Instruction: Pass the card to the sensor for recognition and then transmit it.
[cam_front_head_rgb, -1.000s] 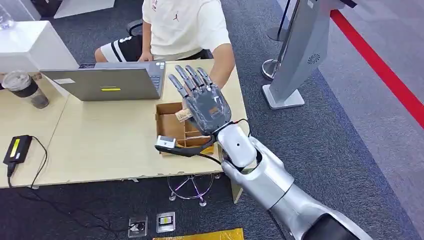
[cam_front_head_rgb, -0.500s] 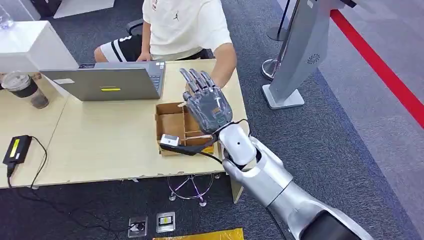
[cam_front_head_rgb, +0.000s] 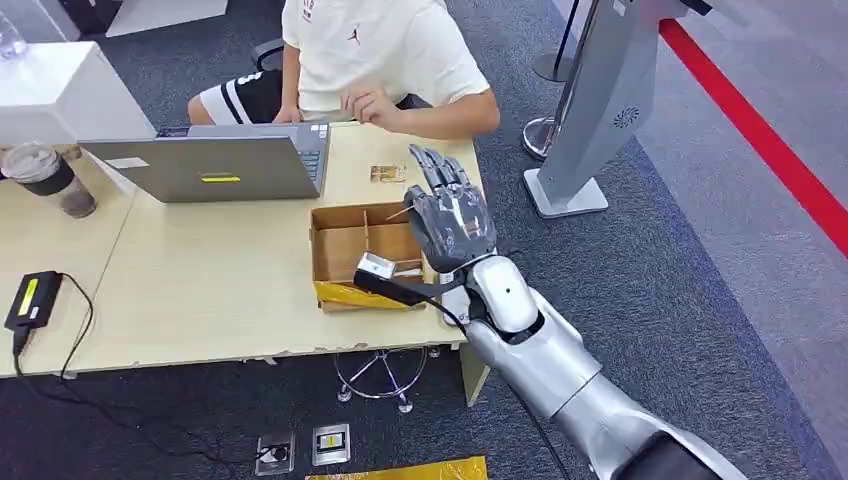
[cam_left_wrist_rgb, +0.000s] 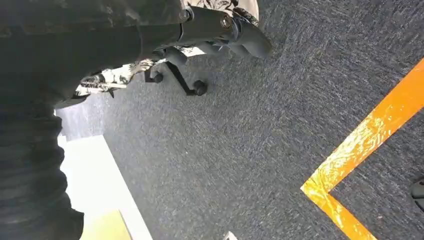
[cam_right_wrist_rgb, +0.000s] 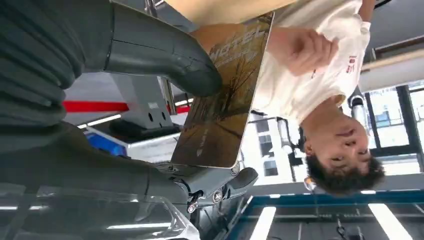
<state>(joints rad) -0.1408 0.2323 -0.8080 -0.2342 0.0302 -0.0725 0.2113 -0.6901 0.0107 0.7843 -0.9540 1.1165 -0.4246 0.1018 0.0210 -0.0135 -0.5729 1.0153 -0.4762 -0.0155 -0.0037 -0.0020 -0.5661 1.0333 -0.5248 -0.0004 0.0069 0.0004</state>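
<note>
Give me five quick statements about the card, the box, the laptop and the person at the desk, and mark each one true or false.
1. The right hand holds a card between its thumb and fingers. True.
2. The cardboard box sits on the floor. False: it sits on the table, near the edge closest to the robot.
3. A second card lies on the table beyond the box. True.
4. The laptop is closed flat. False: it is open, its lid raised with the back facing the robot.
5. The person is standing beside the robot. False: the person sits at the far side of the table.
</note>
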